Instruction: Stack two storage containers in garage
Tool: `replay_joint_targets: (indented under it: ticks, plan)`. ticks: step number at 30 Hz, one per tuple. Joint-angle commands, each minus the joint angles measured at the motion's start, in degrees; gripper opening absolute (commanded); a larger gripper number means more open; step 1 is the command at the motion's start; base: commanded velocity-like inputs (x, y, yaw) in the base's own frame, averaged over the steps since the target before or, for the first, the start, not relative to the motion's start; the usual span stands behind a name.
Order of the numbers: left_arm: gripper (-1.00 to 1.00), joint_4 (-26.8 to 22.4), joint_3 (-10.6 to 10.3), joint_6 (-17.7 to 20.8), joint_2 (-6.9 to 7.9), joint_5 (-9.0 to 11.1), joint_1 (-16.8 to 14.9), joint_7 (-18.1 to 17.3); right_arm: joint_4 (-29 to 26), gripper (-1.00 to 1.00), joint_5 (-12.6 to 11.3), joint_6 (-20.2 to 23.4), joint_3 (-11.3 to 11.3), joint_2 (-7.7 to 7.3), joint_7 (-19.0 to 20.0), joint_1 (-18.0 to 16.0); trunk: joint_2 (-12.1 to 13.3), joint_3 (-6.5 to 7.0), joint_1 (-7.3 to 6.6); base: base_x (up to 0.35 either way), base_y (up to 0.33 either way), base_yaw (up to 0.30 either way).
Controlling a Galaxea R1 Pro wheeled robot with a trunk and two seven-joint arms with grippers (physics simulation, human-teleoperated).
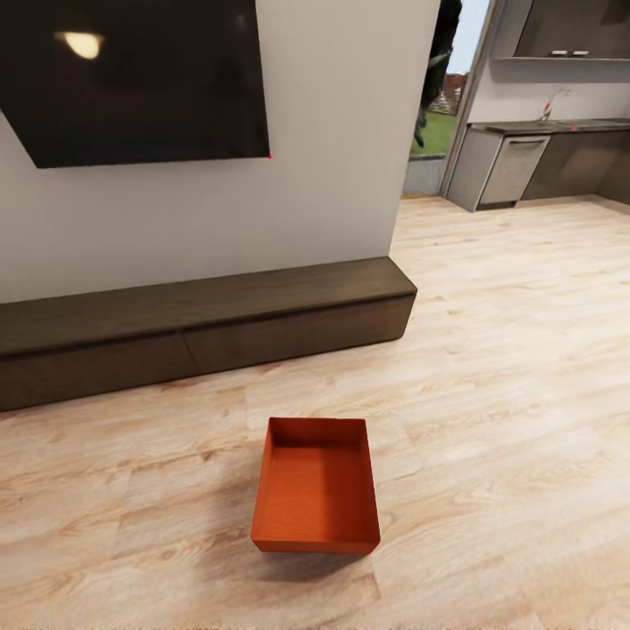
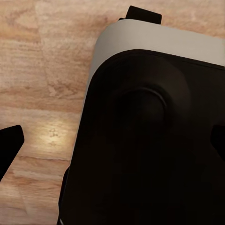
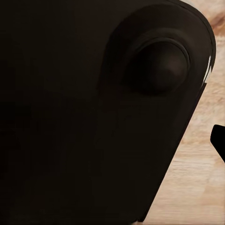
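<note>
One orange-red storage container (image 1: 316,499) sits upright and empty on the light wood plank floor (image 1: 507,367) of the living room, low in the head view's centre, in front of the long dark bench. In the left wrist view my left gripper (image 2: 112,145) hangs over the robot's own dark base (image 2: 150,140), its black fingertips (image 2: 9,146) far apart at the picture's edges, with nothing between them. In the right wrist view my right gripper (image 3: 112,140) is likewise over the dark base, with one fingertip (image 3: 219,140) at the picture's edge. Neither gripper is near the container.
A long dark low bench (image 1: 201,328) runs along the white wall under a black TV (image 1: 131,79). Past the wall's corner the wood floor opens to the right toward a kitchen counter (image 1: 542,162) and a doorway (image 1: 433,114).
</note>
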Motion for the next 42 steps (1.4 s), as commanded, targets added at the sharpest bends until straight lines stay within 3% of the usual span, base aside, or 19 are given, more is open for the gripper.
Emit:
replay_joint_targets:
  ticks: [1, 42]
  plan:
    - [1.0, 0.0, -0.1, -0.2, -0.01, 0.2, 0.0, 0.1, 0.2, 1.0, 0.3, -0.2, 0.3, 0.03, -0.3, -0.1, 0.0, -0.13, -0.01, 0.0, 0.0, 0.0]
    - [1.0, 0.0, -0.1, -0.2, -0.01, 0.2, 0.0, 0.1, 0.2, 1.0, 0.8, -0.2, 0.4, 0.03, -0.3, -0.1, 0.0, -3.75, -0.01, 0.0, 0.0, 0.0]
